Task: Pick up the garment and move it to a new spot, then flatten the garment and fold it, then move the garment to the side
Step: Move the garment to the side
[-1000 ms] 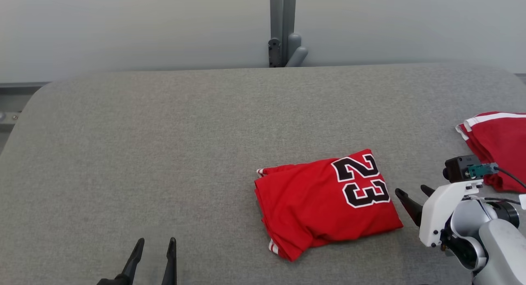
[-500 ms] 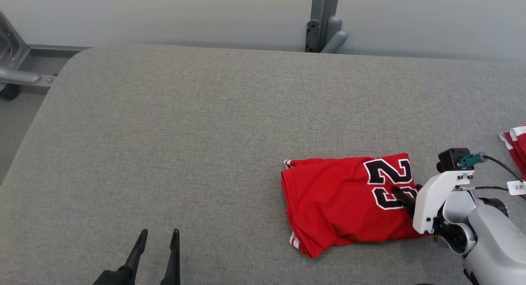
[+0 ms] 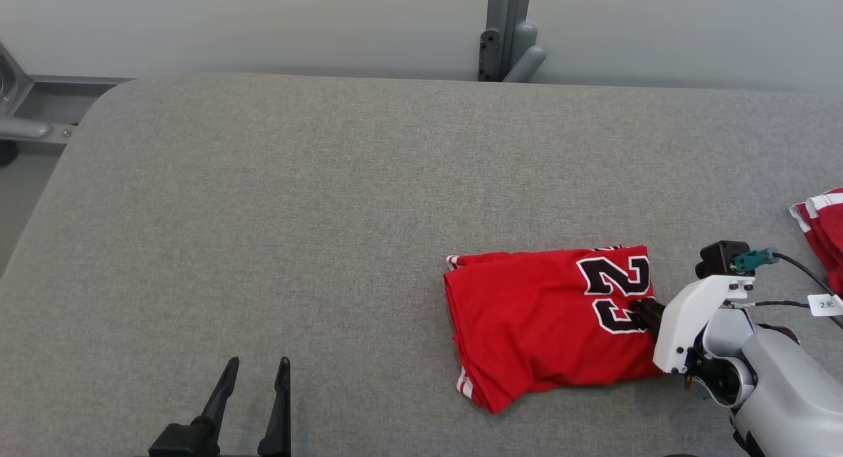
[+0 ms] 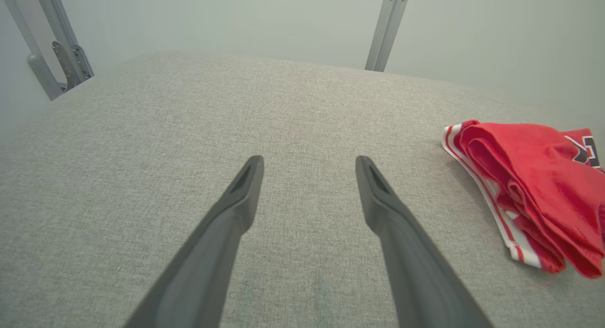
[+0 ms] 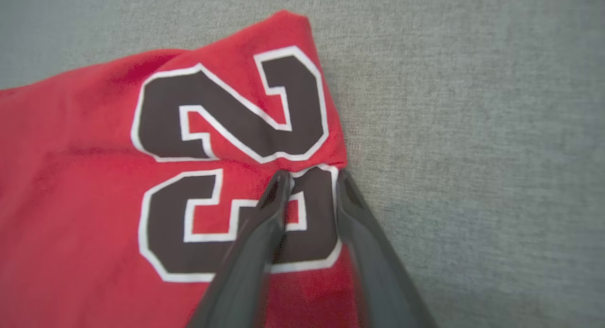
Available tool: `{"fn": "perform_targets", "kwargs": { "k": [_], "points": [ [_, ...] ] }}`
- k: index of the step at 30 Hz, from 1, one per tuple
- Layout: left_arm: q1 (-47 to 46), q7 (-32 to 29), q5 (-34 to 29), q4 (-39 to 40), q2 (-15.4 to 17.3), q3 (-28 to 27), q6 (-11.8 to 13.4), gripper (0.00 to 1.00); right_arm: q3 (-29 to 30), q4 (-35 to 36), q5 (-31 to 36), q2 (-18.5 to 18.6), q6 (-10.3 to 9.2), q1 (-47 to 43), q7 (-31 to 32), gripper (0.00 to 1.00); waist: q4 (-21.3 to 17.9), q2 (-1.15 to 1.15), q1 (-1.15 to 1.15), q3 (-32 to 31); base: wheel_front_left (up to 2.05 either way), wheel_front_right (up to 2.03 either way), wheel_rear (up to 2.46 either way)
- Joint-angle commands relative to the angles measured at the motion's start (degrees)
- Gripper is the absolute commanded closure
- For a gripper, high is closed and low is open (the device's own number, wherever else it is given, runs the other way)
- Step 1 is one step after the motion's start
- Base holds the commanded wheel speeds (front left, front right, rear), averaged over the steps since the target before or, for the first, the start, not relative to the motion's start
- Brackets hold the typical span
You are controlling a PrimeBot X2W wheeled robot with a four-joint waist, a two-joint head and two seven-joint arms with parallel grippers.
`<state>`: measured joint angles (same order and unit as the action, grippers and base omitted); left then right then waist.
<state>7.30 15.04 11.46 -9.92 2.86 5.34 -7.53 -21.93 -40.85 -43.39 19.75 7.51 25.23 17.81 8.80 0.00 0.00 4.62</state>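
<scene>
The garment (image 3: 540, 325) is a folded red jersey with a black and white "23", lying on the grey padded table (image 3: 329, 213) at the right front. In the left wrist view the garment (image 4: 534, 176) shows its layered edge. My right gripper (image 3: 642, 309) presses down on its right edge, over the "3". In the right wrist view the garment (image 5: 94, 176) puckers between the narrowed jaws of the right gripper (image 5: 312, 174), which pinch a small ridge of cloth. My left gripper (image 3: 257, 365) stands open over bare table at the front left, and the left gripper (image 4: 309, 162) holds nothing.
A second red cloth with white stripes (image 3: 823, 226) lies at the table's right edge. A grey post (image 3: 504, 29) stands behind the table's far edge. A metal frame (image 3: 20, 114) sits off the far left corner. A cable with a white tag (image 3: 826, 304) trails from my right wrist.
The head camera has shifted. My right gripper has moved from beside the garment's right edge onto the "3" and its jaws have narrowed on the cloth. The left gripper has stayed open.
</scene>
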Motion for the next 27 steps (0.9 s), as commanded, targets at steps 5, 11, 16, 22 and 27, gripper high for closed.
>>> {"fn": "perform_targets", "kwargs": {
  "k": [5,11,16,22,27],
  "points": [
    [-0.11,0.16,-0.11,0.19,0.12,-0.87,0.08,0.00,-2.17,2.52,-4.02,0.52,-0.04,1.56,-3.26,1.00,-1.96,0.00,0.00,-0.05,0.00,0.00,0.00],
    [1.80,0.17,0.59,0.62,0.12,-2.46,0.10,0.00,-5.02,4.88,-6.04,2.84,-0.06,3.70,-5.49,1.00,-9.39,0.00,0.00,-0.75,0.00,0.00,0.00],
    [2.43,0.16,0.79,1.15,0.11,-2.99,0.12,0.00,-6.88,5.07,-5.83,4.83,-0.06,6.17,-5.96,1.00,-17.71,0.00,0.00,-0.47,0.00,0.00,0.00],
    [-0.32,0.17,0.05,1.14,0.13,-1.59,0.11,0.00,-7.32,4.01,-4.45,7.16,-0.05,9.75,-7.41,1.00,-23.31,0.00,0.00,0.58,0.00,0.00,0.00],
    [-1.36,0.17,0.10,0.75,0.13,-0.80,0.10,0.00,-7.04,3.75,-3.62,7.87,-0.04,12.98,-7.60,1.00,-23.70,0.00,0.00,0.67,0.00,0.00,0.00]
  ]
}}
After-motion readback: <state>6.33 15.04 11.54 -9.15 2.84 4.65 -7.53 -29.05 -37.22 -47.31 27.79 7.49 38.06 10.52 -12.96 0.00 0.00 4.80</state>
